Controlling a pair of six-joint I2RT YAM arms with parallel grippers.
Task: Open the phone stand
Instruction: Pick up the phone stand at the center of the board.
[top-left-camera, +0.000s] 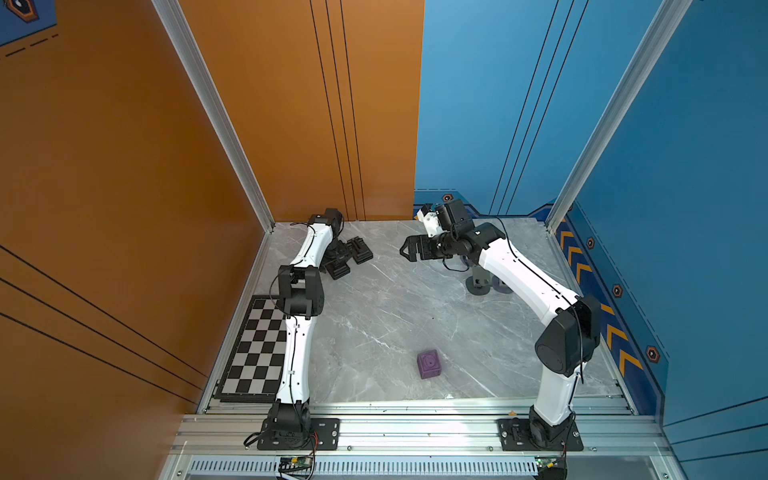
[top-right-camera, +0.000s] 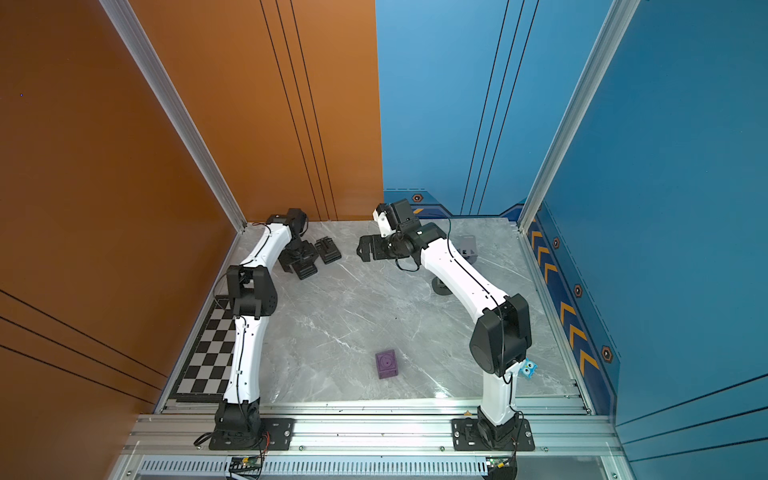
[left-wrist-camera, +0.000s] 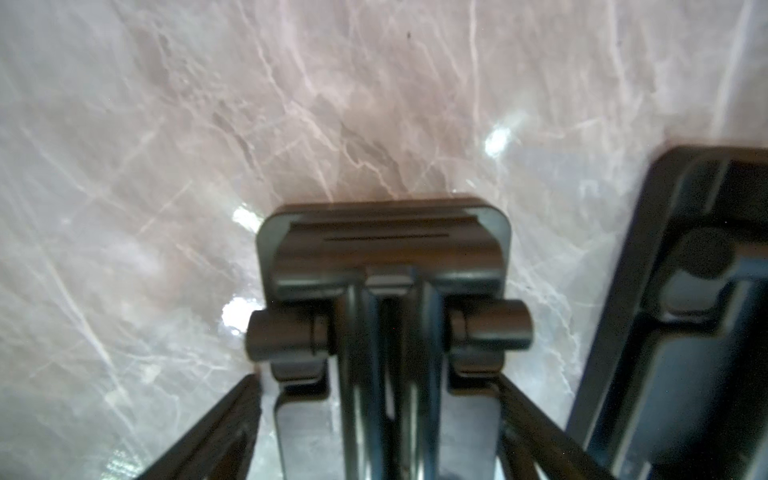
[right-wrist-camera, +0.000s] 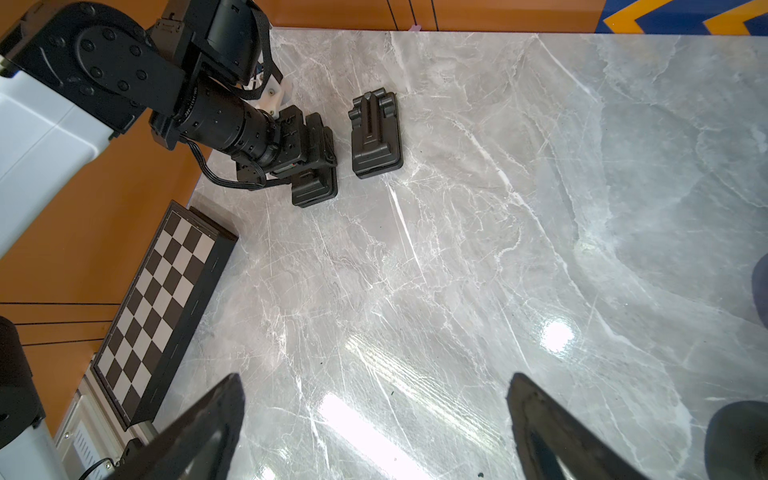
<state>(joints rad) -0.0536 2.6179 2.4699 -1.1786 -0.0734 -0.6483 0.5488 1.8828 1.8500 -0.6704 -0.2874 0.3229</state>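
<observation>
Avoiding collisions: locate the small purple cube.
In both top views, the small purple cube sits alone on the grey marble tabletop, near the middle of its front edge.

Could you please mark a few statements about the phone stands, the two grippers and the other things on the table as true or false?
1. The left gripper straddles a black plastic phone stand. True.
2. A second black phone stand lies beside it, untouched. True.
3. The right gripper holds the purple cube. False: it is open and empty, and the cube sits on the grey marble table.
4. The black-and-white chequered board lies in the table's middle. False: it lies at the edge by the left arm.
</observation>
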